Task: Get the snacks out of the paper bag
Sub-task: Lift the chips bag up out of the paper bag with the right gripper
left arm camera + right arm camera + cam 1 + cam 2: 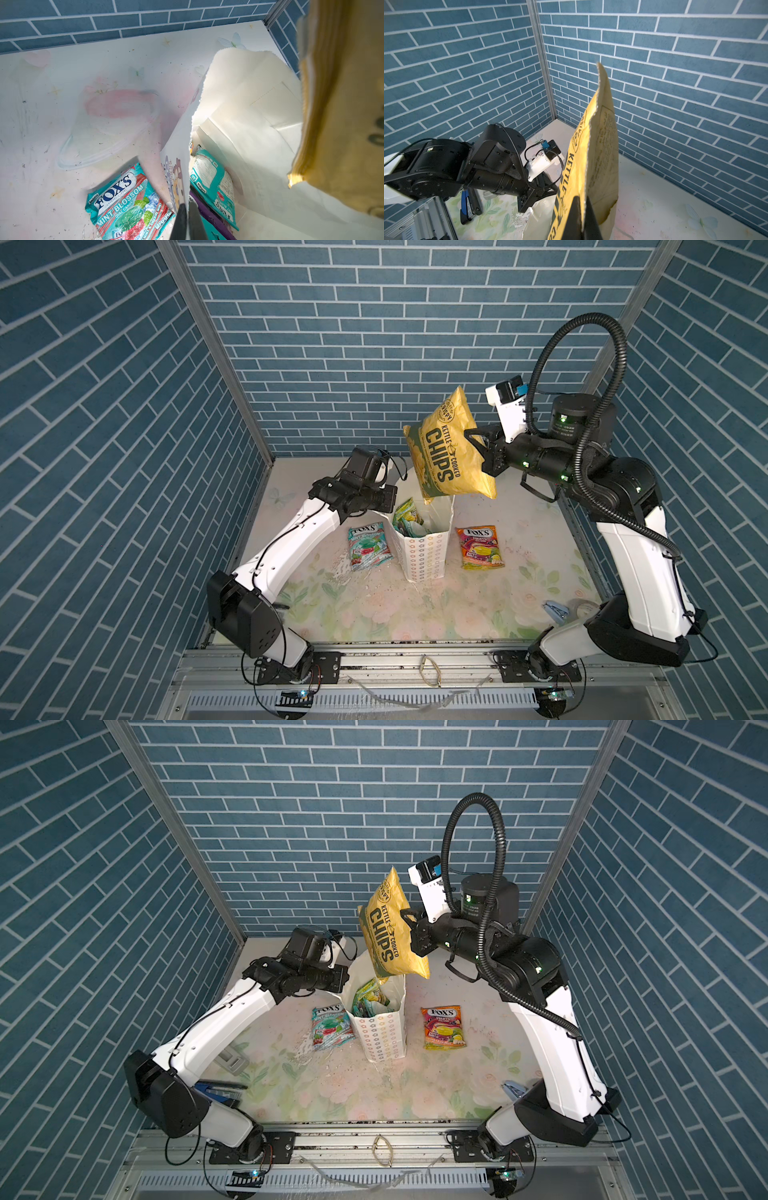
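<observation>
Right pincer (478, 445): pressed shut on side edge of chips bag (444, 448).
Chips bag: aloft, long axis near upright, lower corner just above mouth of paper bag (424, 556); yellow, puffy, crinkled, green print.
Left pincer (188, 209): pinching paper bag's rim.
Bearing: bare table (519, 522) on right-arm side, likely set-down spot.
Pouches: teal pouch (369, 546) and orange-pink pouch (480, 547) flat on table, flanking paper bag; more pouches inside (409, 516).
</observation>
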Robot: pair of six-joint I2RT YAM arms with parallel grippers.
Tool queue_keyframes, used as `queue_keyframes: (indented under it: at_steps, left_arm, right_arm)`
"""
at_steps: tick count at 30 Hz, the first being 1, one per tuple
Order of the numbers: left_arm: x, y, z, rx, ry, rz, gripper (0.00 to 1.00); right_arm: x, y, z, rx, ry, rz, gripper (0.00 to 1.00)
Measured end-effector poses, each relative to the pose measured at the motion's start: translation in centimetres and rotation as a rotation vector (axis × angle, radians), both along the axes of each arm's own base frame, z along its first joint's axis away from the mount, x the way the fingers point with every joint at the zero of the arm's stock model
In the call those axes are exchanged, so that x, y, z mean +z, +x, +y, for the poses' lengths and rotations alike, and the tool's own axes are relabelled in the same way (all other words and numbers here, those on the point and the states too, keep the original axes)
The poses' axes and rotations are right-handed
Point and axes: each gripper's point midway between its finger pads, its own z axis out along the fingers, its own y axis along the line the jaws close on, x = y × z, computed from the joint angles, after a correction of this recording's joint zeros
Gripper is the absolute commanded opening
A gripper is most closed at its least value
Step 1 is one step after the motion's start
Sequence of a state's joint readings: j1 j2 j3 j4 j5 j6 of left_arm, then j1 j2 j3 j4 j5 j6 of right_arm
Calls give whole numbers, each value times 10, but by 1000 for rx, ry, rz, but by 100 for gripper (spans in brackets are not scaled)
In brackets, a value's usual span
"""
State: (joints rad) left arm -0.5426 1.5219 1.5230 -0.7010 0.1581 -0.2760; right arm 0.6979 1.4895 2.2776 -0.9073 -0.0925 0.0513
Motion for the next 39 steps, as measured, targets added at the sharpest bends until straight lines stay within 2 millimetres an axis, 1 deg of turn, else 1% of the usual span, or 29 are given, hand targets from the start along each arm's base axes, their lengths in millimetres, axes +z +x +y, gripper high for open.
queue_keyframes:
  at_steps: [4, 10, 15, 19, 24, 26, 29, 33, 37, 39]
  left_arm:
    - [0, 0, 0, 0, 0, -1, 1]
    - [0, 0, 0, 0, -1, -1, 1]
    - [1, 0, 2, 2, 4, -3, 0]
    - [0, 0, 2, 1, 8, -3, 1]
    - [0, 0, 3, -3, 14, -6, 1]
    - [0, 0, 3, -5, 17, -6, 1]
    - [-1, 0, 4, -4, 19, -5, 1]
    - [-1, 1, 6, 1, 21, -3, 1]
    - [-1, 1, 7, 2, 22, -3, 1]
    - [-2, 1, 8, 3, 23, -2, 1]
  right_arm:
    - [13, 2, -7, -12, 33, -37, 0]
    - [38, 0, -26, -47, 83, -102, 0]
    - [52, -1, -43, -99, 103, -152, 0]
    - [62, 4, -59, -166, 95, -196, 0]
    - [82, 14, -84, -273, 90, -264, 0]
    - [86, 18, -93, -314, 77, -285, 0]
    - [86, 25, -108, -392, 44, -303, 0]
    - [79, 39, -131, -504, -10, -301, 0]
    - [59, 54, -151, -600, -79, -263, 0]
    - [44, 62, -162, -647, -115, -229, 0]
